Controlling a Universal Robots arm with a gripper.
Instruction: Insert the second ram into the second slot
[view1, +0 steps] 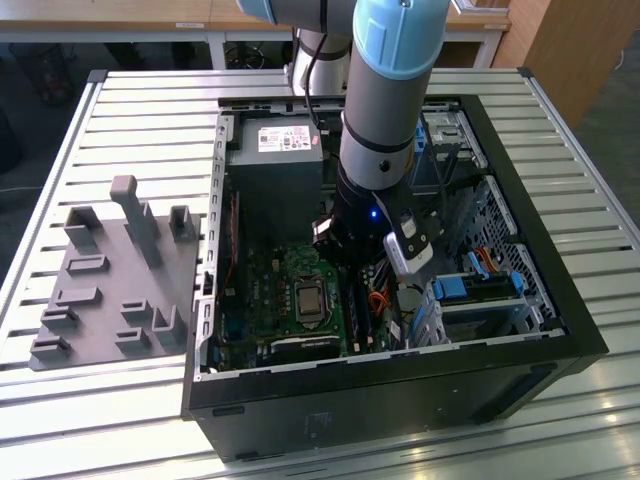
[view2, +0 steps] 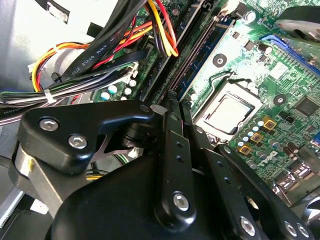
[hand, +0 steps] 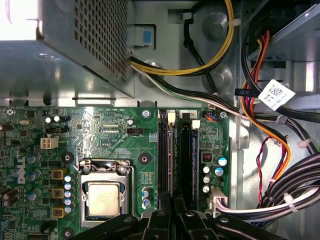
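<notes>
Slatted metal table (view1: 130, 110) fills the exterior view, with wooden desks behind it. On that view's left lies a grey fixture plate (view1: 110, 290) with upright posts. Beside it stands an open black computer case (view1: 400, 385). Inside, a grey power supply (view1: 275, 170) sits above the green motherboard (view1: 270, 300) with its filled processor socket (view1: 308, 298). The robot arm (view1: 385, 120) reaches straight down into the middle of the case. In the first wrist view the gripper (hand: 172, 212) hangs over the near end of the memory slots, just beside the socket, its fingers drawn nearly together. The second ram (hand: 171, 160) stands edge-up in the slot in line with the fingertips. Whether the fingers pinch it or merely rest on it cannot be told. Another stick (hand: 194, 160) stands in the neighbouring slot. Farther toward the exterior view's right run bundled cables (view1: 378, 300), then the drive bays with bright blue latches (view1: 465, 288).
</notes>
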